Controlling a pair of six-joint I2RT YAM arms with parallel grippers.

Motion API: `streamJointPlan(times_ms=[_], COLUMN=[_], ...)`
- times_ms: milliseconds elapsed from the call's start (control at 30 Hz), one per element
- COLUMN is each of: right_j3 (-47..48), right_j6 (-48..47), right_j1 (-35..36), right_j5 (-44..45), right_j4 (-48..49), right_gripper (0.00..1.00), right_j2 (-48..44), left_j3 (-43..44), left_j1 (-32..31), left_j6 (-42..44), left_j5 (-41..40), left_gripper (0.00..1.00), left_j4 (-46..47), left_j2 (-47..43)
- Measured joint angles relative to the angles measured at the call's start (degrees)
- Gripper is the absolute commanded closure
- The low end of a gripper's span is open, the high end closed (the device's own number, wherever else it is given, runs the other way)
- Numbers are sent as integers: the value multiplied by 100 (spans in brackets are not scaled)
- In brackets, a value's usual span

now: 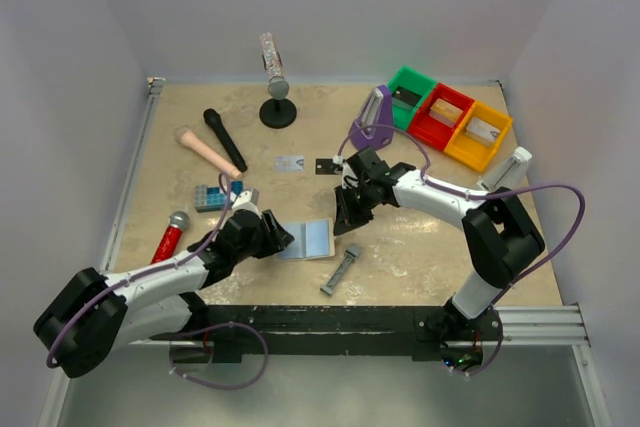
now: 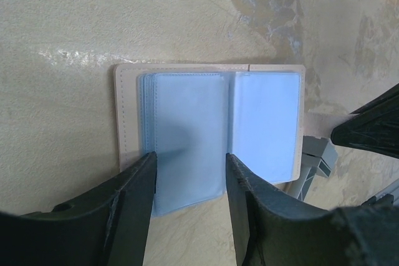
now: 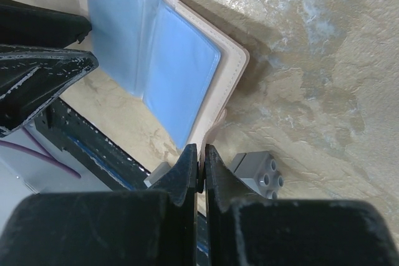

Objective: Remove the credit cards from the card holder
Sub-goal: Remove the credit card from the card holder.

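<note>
Where walls ring the beige table, left pincer gapes, right pincer is closed.

Pale blue card holder edged cream, silver-grey card and black card beyond it, mottled beige table, grey bar beside it

- Card holder: left gripper fingers hide its left edge; pocket contents cannot be determined.
- Grey bar: both ends show.
- Silver-grey card: print too small to read.
</note>
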Motion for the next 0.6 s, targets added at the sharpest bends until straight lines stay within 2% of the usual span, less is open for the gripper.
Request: streamJointPlan(times_ms=[600], right_j3=[-11], right_j6=[26], right_j1=[52], right_j5=[-61], right_j4=[7], right_gripper=[100], right_j2=[9], left_j3=[9], left_j1=[0], left_j6=[2], left_j5=[431], left_gripper=[52], left_j4=[608], left_j2=[492])
